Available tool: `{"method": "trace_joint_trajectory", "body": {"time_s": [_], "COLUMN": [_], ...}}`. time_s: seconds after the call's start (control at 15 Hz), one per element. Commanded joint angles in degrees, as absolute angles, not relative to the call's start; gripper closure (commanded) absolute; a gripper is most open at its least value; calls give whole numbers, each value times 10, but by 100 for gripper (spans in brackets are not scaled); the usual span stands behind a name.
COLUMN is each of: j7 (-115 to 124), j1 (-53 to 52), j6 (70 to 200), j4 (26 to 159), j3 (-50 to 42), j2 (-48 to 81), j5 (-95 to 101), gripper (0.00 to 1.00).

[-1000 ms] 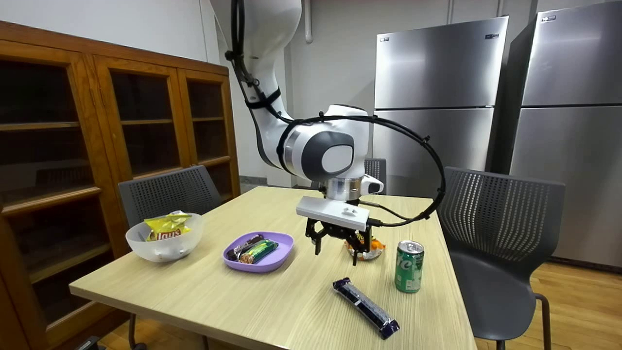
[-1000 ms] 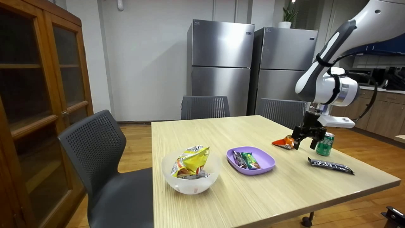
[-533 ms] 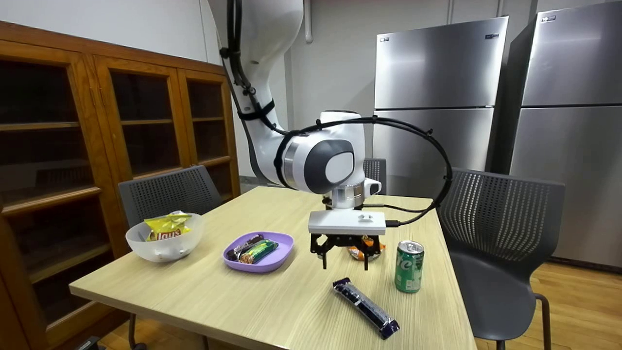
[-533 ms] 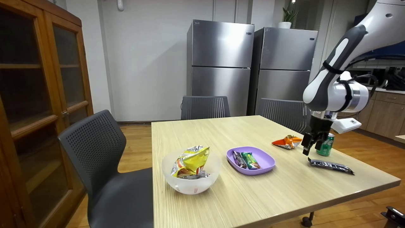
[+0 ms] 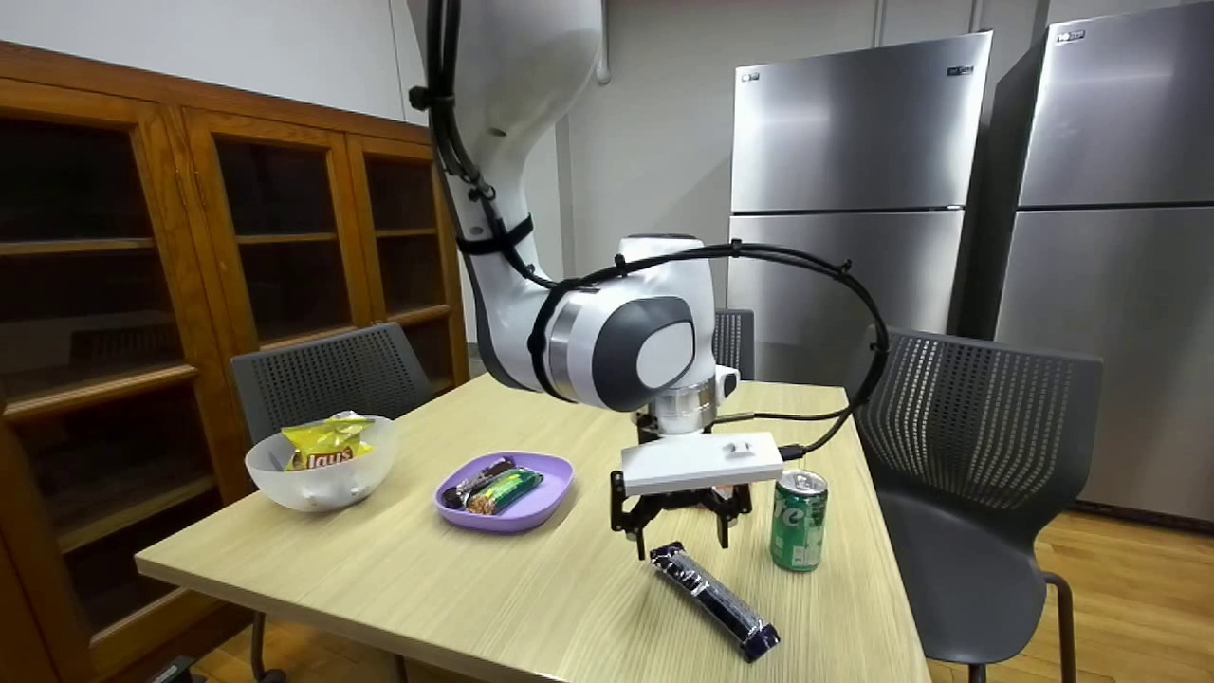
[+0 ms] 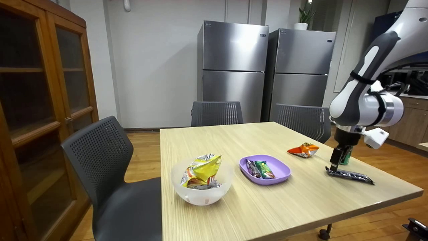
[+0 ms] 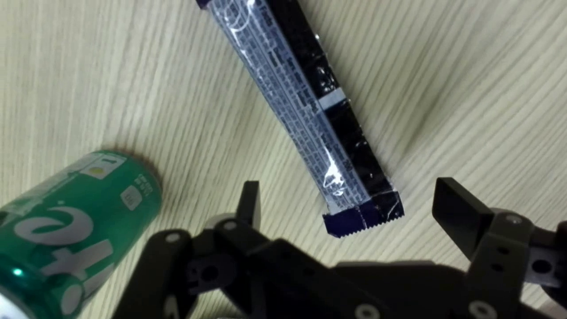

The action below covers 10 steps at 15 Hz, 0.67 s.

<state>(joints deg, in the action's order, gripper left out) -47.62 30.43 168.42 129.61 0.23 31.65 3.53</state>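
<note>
Over the desk (image 6: 217, 140), right of centre, the tool (image 5: 682, 548) hangs low, its jaws wide apart. The frosted bowl (image 5: 322, 490) stands at left, then the purple plate (image 5: 545, 491), then, farther right, the green can (image 5: 799, 524), upright. The dark wrapped bar (image 5: 711, 599) lies flat near the can; its far end is under the tool, between the jaws in the wrist view.

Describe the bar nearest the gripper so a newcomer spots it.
On the pale table, find the upright green can. Beside it, near the open gripper, lies a long dark bar with purple ends. Unlike the two shorter packets on the purple plate, it lies directly on the table.
</note>
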Motion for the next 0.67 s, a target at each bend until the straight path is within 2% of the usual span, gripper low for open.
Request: {"method": "trace_joint_trajectory", "body": {"time_s": [0.0,0.6], "j7": [-503,-490], "j1": [313,311], "j6": [1716,1719], "j4": [1312,1293], "j3": [-2,-10], "j2": [317,357], "j5": [65,81], "gripper": [0,0]}}
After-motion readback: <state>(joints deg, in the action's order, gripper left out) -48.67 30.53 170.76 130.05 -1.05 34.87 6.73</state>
